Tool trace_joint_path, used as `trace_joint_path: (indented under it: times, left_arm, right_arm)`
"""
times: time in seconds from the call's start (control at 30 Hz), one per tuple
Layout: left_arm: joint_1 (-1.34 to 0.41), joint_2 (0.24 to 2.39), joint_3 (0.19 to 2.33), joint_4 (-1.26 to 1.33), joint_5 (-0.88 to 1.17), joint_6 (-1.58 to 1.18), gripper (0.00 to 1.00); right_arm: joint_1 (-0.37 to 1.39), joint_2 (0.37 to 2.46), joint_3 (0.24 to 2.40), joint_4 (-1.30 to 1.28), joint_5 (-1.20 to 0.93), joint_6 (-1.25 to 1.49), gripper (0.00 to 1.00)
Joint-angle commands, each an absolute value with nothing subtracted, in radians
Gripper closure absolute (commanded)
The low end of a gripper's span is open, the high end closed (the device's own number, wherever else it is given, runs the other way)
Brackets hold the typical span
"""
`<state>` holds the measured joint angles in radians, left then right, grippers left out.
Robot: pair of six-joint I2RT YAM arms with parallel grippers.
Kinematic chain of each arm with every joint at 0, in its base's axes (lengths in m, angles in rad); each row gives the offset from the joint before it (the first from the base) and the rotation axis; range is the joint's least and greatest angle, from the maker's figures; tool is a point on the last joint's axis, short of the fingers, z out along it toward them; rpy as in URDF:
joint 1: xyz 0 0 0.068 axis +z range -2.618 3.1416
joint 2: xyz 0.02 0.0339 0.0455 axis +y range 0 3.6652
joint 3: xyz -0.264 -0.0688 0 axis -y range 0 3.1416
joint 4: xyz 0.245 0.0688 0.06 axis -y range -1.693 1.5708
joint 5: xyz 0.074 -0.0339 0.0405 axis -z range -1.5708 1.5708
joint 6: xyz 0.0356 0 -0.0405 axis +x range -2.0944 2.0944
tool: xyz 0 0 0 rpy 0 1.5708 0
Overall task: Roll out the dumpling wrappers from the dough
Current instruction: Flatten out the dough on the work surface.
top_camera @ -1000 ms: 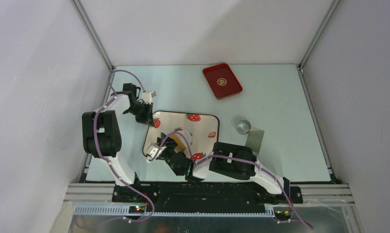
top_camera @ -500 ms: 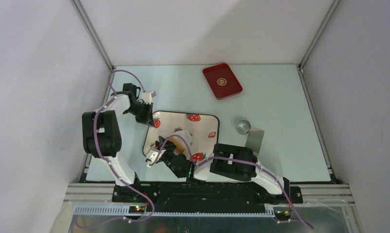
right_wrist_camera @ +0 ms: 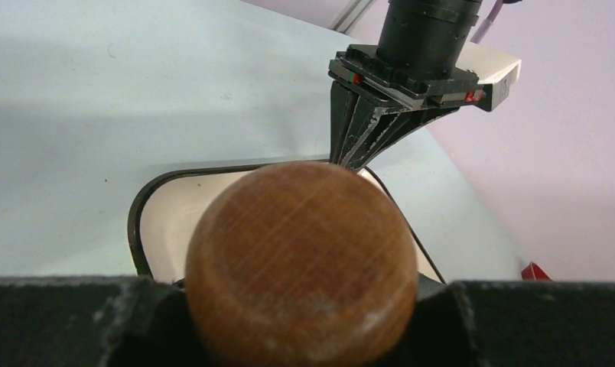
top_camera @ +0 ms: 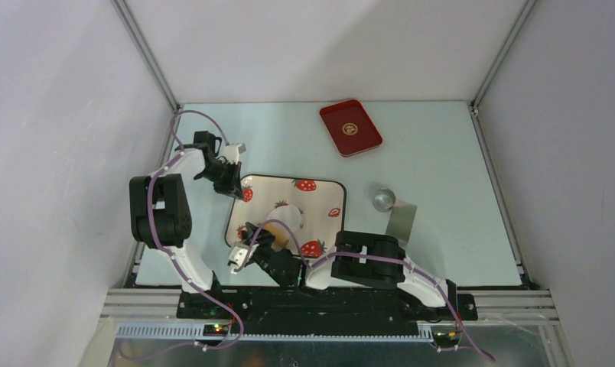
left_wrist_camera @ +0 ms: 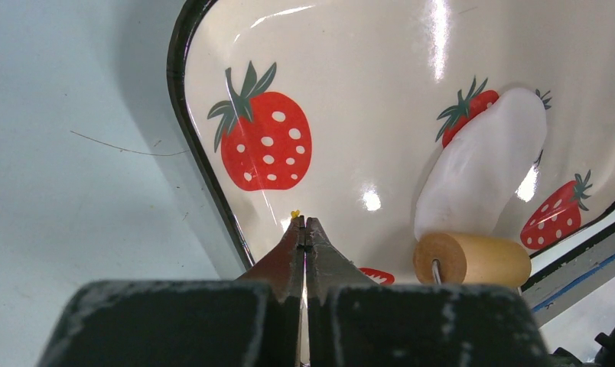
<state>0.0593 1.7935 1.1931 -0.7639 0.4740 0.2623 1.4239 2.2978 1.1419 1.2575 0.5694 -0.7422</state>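
Observation:
The dough [top_camera: 289,216] lies on the strawberry-print tray [top_camera: 320,200] as a long flat white oval, which shows clearly in the left wrist view [left_wrist_camera: 484,164]. No other dumpling wrappers are in view. My right gripper [top_camera: 262,245] is shut on the wooden handle [right_wrist_camera: 300,260] of a small rolling pin. The pin's roller [left_wrist_camera: 473,260] rests at the near end of the dough. My left gripper [left_wrist_camera: 305,222] is shut and empty, its tips pressing down on the tray's far left corner [top_camera: 232,187].
A red tray [top_camera: 351,127] sits at the back of the table. A small silvery cup [top_camera: 383,199] and a flat metal sheet [top_camera: 401,218] lie right of the strawberry tray. The tray's near edge is close to the arm bases.
My right gripper has drawn the rolling pin back toward the near edge, uncovering more of the dough. The left gripper has stayed in place.

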Motion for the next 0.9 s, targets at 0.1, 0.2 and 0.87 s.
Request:
trace_joint_path:
  times: [0.1, 0.2, 0.87]
  left_arm:
    - [0.062, 1.772, 1.197, -0.747, 0.468, 0.258, 1.0]
    - [0.062, 1.773, 1.196, -0.747, 0.466, 0.258, 1.0]
    - [0.063, 1.764, 1.195, -0.744, 0.469, 0.261, 1.0]
  right_arm:
    - [1.42, 2.249, 1.151, 1.277, 0.589, -0.818, 1.0]
    - [1.387, 2.202, 1.181, 1.29, 0.615, -0.885, 1.0]
    - [1.193, 2.06, 1.064, 1.22, 0.649, -0.795, 1.0]
